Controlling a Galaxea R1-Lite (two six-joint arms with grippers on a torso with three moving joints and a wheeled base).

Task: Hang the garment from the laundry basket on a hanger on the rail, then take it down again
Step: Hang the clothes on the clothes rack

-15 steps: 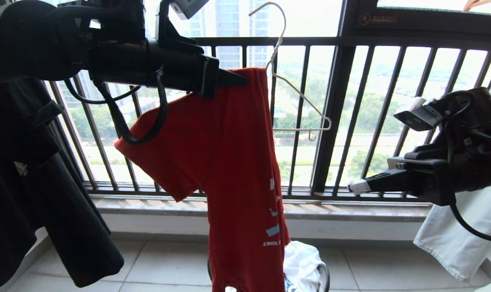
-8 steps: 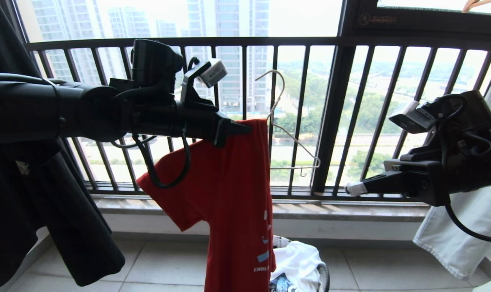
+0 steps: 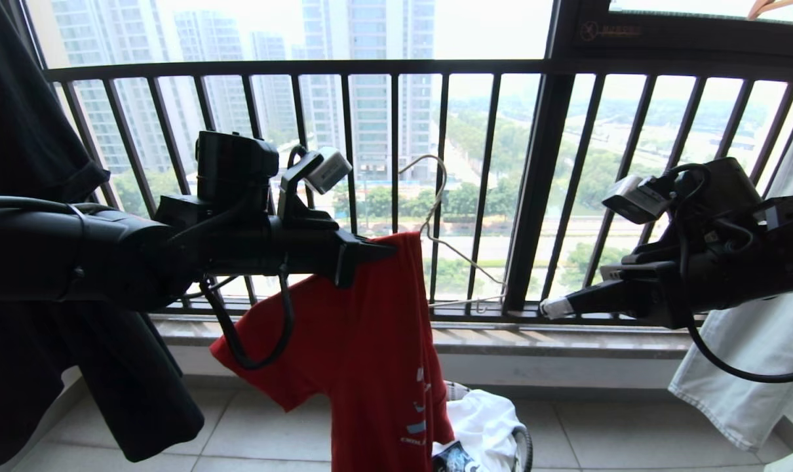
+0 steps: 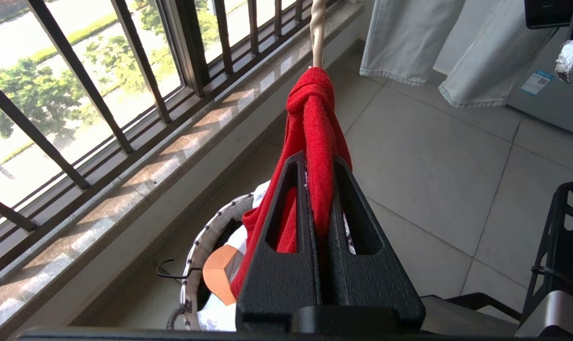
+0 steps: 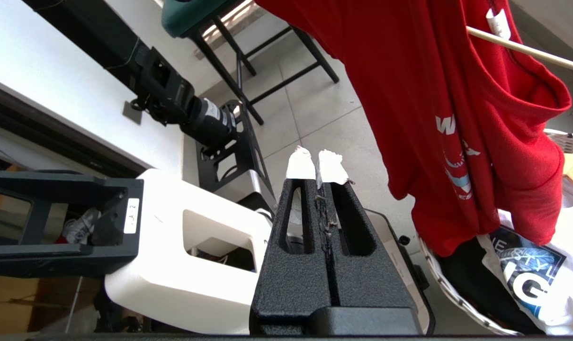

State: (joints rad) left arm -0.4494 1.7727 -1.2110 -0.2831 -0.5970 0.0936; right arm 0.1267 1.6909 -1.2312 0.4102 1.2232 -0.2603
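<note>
At the far left of the head view a black garment (image 3: 75, 367) is hanging in front of the dark railing (image 3: 396, 67). The left arm is reaching in from that side at about mid-height, and the left tool (image 3: 386, 249) is pinching the top edge of the red T-shirt (image 3: 364, 354), its jaws pressed together with a fold of red cloth between them; the left wrist view is showing the fabric bunched and squeezed in the narrow slot. The T-shirt is hanging down from that grip, one sleeve spreading out toward the left and its printed lower part reaching down to the laundry basket (image 3: 524, 449) on the tiled floor (image 3: 599, 432). White clothing (image 3: 485, 426) is lying in the basket beside the shirt's hem.

Just to the right of the grip, the cream-white hanger (image 3: 459, 259) is standing up out of the shirt's neck, its hook curving in free air in front of the railing bars and its right shoulder sticking out bare; the other shoulder is hidden inside the cloth.

Farther right, well apart from the shirt, the right tool (image 3: 548, 307) is hovering level with its white-tipped fingers (image 5: 301, 163) closed together on nothing. Behind it, at the right edge, a pale garment (image 3: 750, 367) is hanging.
</note>
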